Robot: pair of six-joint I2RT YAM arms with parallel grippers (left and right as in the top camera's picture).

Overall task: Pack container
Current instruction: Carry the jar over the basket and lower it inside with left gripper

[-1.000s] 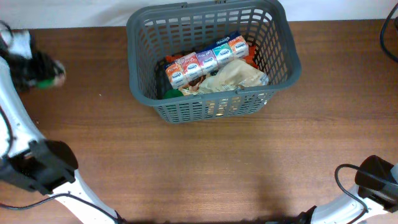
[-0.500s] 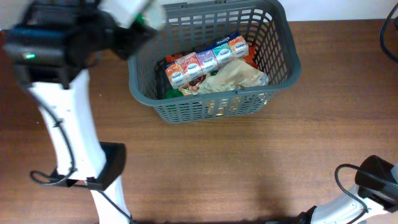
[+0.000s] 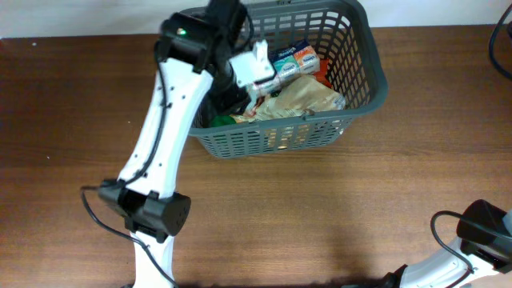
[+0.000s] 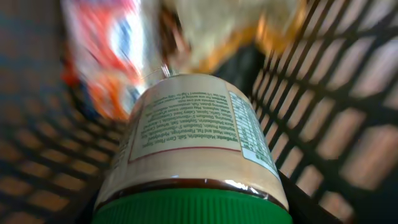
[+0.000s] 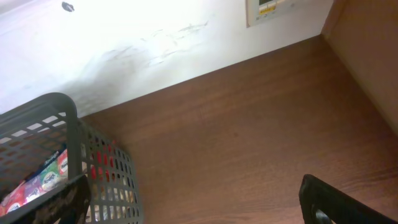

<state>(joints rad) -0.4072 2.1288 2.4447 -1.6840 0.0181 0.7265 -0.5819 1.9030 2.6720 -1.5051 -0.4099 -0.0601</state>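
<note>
The container, a large dark grey basket [image 3: 276, 141], stands at the back middle of the table. My left gripper [image 3: 237, 80] reaches down into its left part and is shut on a jar [image 4: 198, 134] with a green lid and a beige label. The left wrist view shows the jar low inside the basket, next to the lattice wall [image 4: 351, 93], above blurred packets. In the overhead view the arm mostly hides the jar. My right gripper [image 5: 199, 214] is open and empty, out to the right of the basket [image 5: 69, 127].
In the basket lie a row of small coloured cartons [image 3: 292, 60], a crumpled beige bag [image 3: 302, 98], a red packet and something green [image 3: 220, 120]. A wall runs behind the table [image 5: 155, 37]. The right arm's base [image 3: 484, 228] sits at the front right.
My left arm has swung from the far left of the table across to the basket and lowered the jar into its left part. The right arm has not moved.
</note>
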